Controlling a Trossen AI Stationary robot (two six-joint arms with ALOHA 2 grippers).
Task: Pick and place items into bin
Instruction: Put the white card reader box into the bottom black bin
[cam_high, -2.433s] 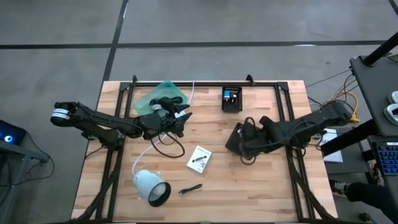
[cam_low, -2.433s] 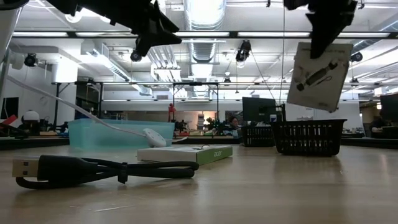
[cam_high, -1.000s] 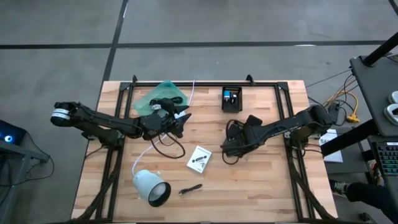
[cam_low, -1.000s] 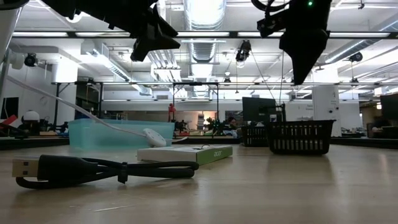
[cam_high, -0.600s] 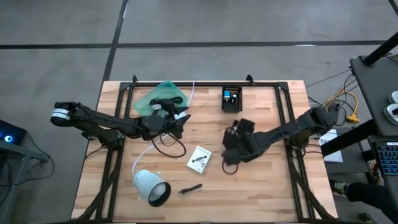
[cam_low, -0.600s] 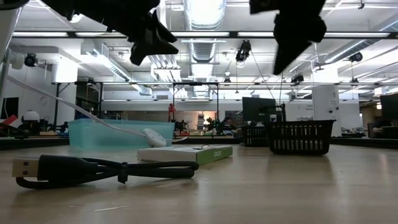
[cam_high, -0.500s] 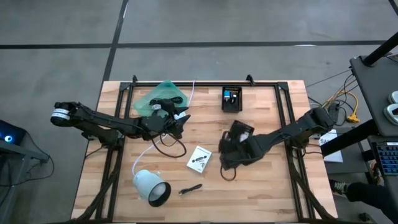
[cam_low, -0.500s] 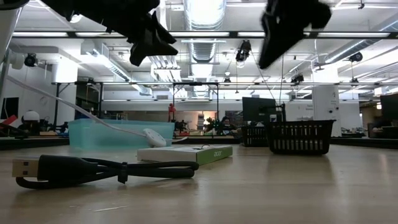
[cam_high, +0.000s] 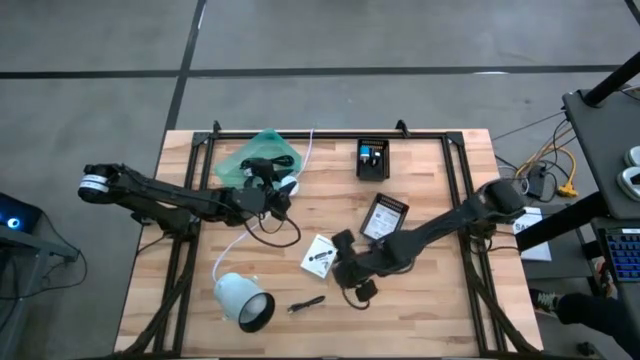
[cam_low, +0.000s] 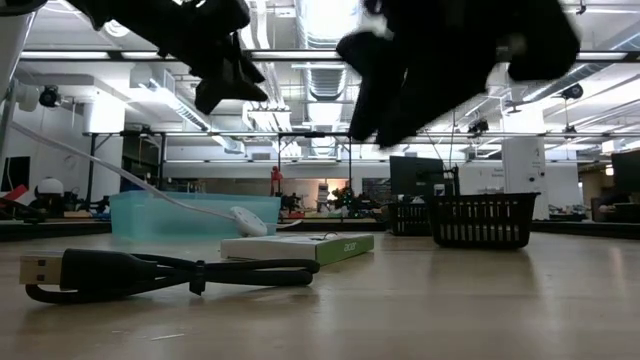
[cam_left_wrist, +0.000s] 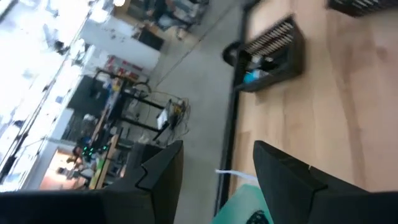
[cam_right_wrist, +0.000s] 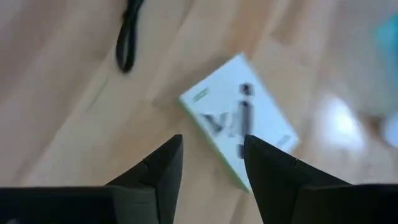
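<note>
- While your right arm stretches low across the table (cam_high: 430, 300) from its right edge, the right gripper (cam_high: 340, 262) hangs just beside the white card box (cam_high: 320, 256), on the side away from the lamp; its wrist view looks down on that box (cam_right_wrist: 239, 127) between two fingers (cam_right_wrist: 163, 171) that stand apart with nothing between them.
- Nearest you from the box, the short black USB cable (cam_high: 308, 303) lies on the wood, with the white lamp (cam_high: 243, 300) just to its left.
- Just behind the box and to its right, a black bin stands with another white printed box in it.
- Behind the box and to its left, your left arm reaches in from the left edge, its left gripper (cam_high: 278, 196) above the black coiled cable (cam_high: 268, 232); the fingers (cam_left_wrist: 283, 171) stand parted and hold nothing.
- Farther back on that side sits the green tray (cam_high: 262, 152).
- Farthest from the box, a second black bin (cam_high: 373, 160) stands near the back edge.
</note>
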